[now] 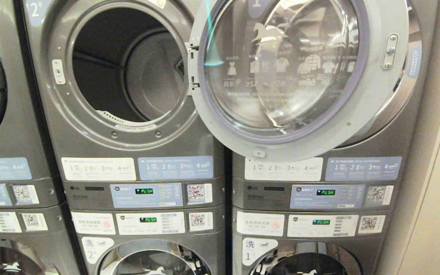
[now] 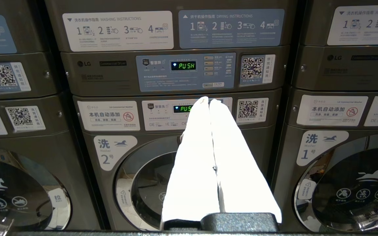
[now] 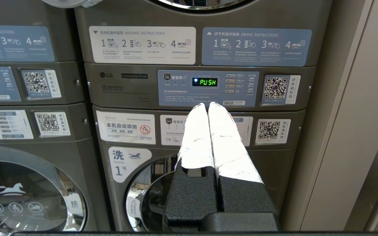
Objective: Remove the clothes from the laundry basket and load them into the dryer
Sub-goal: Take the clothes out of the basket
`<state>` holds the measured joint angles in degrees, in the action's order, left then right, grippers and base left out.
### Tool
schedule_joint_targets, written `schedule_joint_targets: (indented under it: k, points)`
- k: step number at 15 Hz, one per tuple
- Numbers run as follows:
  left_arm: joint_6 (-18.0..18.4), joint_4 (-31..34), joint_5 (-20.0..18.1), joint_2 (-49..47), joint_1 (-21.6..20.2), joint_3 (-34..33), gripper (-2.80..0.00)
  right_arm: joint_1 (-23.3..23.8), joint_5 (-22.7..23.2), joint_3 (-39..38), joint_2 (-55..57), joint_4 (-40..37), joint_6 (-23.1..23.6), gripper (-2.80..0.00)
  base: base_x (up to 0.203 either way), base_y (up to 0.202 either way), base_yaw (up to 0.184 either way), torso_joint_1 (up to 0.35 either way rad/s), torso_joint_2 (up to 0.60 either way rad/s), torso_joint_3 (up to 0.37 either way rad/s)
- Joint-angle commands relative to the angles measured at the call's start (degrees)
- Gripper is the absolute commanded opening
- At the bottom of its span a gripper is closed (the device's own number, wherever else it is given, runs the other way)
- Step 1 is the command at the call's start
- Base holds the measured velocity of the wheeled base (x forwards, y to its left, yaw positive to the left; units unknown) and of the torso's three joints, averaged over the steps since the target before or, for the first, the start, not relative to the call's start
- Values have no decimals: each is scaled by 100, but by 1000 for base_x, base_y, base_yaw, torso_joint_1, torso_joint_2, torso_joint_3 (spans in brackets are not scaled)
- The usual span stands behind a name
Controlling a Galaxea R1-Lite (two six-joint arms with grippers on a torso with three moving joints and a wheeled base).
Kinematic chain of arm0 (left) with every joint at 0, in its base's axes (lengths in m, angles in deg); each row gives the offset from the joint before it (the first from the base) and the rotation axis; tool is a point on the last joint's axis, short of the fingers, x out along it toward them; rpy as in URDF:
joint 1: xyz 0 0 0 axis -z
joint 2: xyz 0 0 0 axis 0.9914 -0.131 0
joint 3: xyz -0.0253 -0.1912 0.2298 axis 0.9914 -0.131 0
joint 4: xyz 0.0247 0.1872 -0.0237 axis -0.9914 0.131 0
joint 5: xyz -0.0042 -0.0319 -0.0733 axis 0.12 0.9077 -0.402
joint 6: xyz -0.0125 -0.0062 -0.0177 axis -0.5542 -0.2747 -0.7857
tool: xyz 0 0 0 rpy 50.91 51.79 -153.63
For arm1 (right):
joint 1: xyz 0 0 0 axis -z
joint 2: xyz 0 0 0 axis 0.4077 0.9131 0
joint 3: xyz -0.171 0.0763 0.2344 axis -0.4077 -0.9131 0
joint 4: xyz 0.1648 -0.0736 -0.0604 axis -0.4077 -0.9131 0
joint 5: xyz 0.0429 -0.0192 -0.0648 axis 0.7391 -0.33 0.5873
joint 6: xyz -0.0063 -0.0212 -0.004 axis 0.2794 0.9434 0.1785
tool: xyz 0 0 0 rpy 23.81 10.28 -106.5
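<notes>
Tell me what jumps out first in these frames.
The open round glass dryer door, swung right over the neighbouring machine, and the dark empty steel drum at upper centre of the head view. Lower down, the white-wrapped left gripper and right gripper point at the control panels, both shut and empty.

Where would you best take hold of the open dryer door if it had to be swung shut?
Probably at the dryer door's free edge, beside the metal latch. The hinge sits at the drum opening's right rim, so that edge is farthest from the pivot. Come from the right, behind the rim, and push leftward. Both hands, left hand and right hand, are shut and empty.
</notes>
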<state>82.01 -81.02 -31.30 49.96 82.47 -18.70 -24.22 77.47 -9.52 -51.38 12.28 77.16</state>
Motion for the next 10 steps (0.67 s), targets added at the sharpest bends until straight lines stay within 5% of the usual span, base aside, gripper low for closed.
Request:
schedule_joint_targets:
  k: [1, 10]
  points:
    - [7, 4, -4, 11, 0, 2, -280, -2, 6, 0, 0, -2, 0, -280, 0, 0, 0, 0, 0, 0]
    - [-19, -2, 23, 11, -9, 2, -280, -2, 6, 0, 0, 1, 0, -280, 0, 0, 0, 0, 0, 0]
